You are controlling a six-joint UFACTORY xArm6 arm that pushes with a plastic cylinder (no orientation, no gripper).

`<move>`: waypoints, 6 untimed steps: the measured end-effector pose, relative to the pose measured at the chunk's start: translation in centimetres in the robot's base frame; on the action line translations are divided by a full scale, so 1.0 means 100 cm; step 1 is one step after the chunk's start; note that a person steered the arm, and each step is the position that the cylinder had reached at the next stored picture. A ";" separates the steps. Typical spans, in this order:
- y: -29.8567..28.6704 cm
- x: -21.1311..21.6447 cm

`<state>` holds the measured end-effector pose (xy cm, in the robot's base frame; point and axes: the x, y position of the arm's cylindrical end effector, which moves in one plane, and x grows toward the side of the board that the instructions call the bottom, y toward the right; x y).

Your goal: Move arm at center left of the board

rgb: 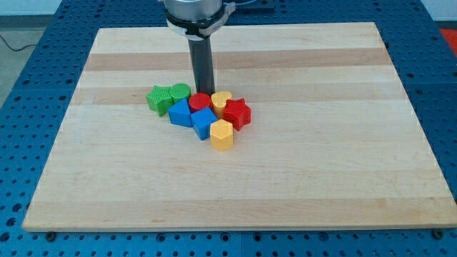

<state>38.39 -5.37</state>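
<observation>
My tip (pixel 203 92) is at the end of the dark rod, just above the cluster of blocks near the board's middle, touching or very close to the red cylinder (pixel 199 102). The cluster holds a green star (pixel 158 98), a green rounded block (pixel 179 92), a blue triangular block (pixel 181 113), a blue cube (pixel 203 123), a yellow heart-like block (pixel 221 100), a red star (pixel 237 113) and a yellow hexagonal block (pixel 221 134).
The wooden board (pixel 107 178) lies on a blue perforated table (pixel 28 86). The arm's body (pixel 198 14) hangs over the board's top edge.
</observation>
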 end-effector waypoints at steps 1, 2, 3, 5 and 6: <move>0.004 -0.016; 0.004 -0.039; -0.029 -0.077; -0.160 -0.065; -0.174 -0.030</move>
